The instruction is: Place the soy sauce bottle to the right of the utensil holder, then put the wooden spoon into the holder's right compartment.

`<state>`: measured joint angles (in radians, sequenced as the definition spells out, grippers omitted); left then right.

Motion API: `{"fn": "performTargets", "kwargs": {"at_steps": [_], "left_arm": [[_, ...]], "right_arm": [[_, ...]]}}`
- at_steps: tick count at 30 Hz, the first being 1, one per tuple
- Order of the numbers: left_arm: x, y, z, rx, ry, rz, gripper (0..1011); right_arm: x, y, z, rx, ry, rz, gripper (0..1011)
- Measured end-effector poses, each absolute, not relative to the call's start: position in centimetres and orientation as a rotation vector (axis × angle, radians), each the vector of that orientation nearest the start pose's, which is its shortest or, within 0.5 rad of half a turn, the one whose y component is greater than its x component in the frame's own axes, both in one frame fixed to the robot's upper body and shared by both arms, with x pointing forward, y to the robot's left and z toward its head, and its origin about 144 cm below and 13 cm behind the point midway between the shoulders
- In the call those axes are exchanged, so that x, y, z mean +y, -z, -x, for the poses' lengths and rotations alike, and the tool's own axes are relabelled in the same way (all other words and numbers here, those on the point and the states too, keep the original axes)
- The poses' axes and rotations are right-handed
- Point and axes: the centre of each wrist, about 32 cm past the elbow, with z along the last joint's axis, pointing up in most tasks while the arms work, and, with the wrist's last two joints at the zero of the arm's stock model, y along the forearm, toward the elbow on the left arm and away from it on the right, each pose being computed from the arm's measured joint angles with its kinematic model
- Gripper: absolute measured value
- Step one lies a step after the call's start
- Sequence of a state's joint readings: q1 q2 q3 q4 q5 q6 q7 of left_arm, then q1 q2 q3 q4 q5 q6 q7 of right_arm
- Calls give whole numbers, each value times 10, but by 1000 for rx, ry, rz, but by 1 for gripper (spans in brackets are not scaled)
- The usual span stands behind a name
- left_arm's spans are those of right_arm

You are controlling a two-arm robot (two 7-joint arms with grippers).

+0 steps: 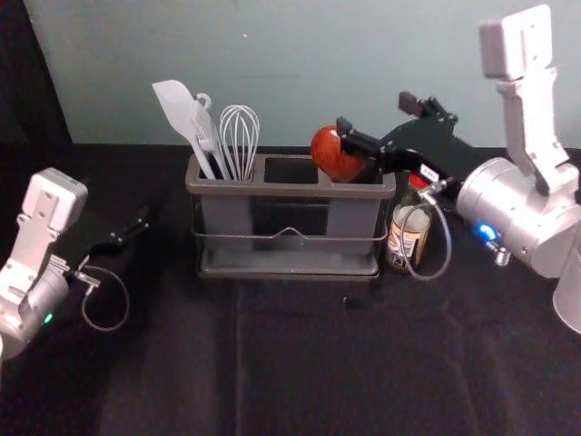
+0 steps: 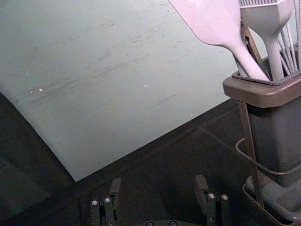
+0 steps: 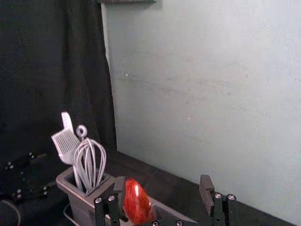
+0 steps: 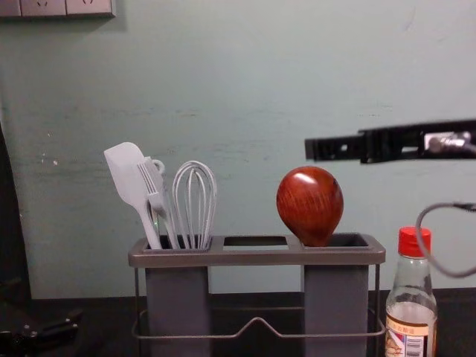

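My right gripper [image 1: 375,118] stands open above the right end of the utensil holder [image 1: 290,189]. In the right wrist view, the spread right gripper [image 3: 161,190] has the wooden spoon's red-brown bowl [image 3: 137,202] beside one finger. The wooden spoon [image 4: 310,204] stands bowl up in the holder's right compartment, its handle hidden inside; the right gripper [image 4: 311,149] is above it. The soy sauce bottle [image 4: 411,301], red-capped, is upright just right of the holder. Parked at the left, my left gripper [image 1: 132,231] is open; the left wrist view shows the left gripper [image 2: 158,187] holding nothing.
A whisk [image 4: 195,201], a pale spatula [image 4: 128,178] and other utensils stand in the holder's left compartment. Behind the dark-covered table [image 1: 300,363] is a pale wall [image 4: 245,82], with a socket panel [image 4: 56,6] high at the left.
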<state>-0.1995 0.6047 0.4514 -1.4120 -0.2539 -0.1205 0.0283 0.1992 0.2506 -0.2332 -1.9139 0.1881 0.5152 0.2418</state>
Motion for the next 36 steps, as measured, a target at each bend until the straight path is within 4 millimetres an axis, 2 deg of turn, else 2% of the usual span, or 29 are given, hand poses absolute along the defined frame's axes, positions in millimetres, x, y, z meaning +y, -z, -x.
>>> {"fn": "performTargets", "kwargs": {"at_steps": [9, 16, 36], "left_arm": [[310, -1140, -489, -285, -1248, -305, 1000], [310, -1140, -489, -285, -1248, -305, 1000], [310, -1140, -489, -285, -1248, -304, 1000]], "right_arm": [[-214, -1315, -458, -113, 1082, 91, 1002], [-229, -1324, -451, -142, 1127, 75, 1002], [-275, -1311, -439, -153, 1283, 34, 1002]]}}
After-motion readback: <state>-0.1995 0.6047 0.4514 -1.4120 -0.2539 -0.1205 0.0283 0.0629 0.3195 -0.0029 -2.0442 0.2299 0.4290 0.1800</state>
